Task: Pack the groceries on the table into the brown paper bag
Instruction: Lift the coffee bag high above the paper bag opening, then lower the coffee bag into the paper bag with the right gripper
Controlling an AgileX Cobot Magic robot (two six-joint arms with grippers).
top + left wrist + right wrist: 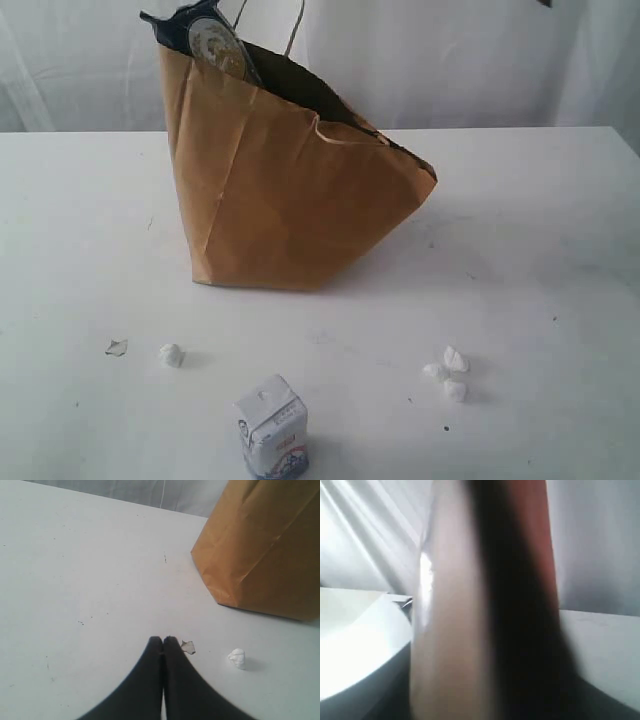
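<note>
The brown paper bag (280, 190) stands leaning on the table (540, 220), with a dark item with a round silvery face (214, 42) poking from its top. The small white carton (272, 427) stands alone near the front edge. My left gripper (163, 639) hovers low over bare table, shut and empty, with the bag (265, 545) ahead of it. My right gripper (490, 695) is shut on a tall blurred thing, glossy pale beige and dark red-brown, that looks like a bulky packet (470, 605). Neither gripper shows in the exterior view.
A small torn scrap (188, 647) and a white crumpled lump (237, 658) lie just beyond the left fingertips. Three more white lumps (446, 373) sit at the front right. White curtains hang behind the table.
</note>
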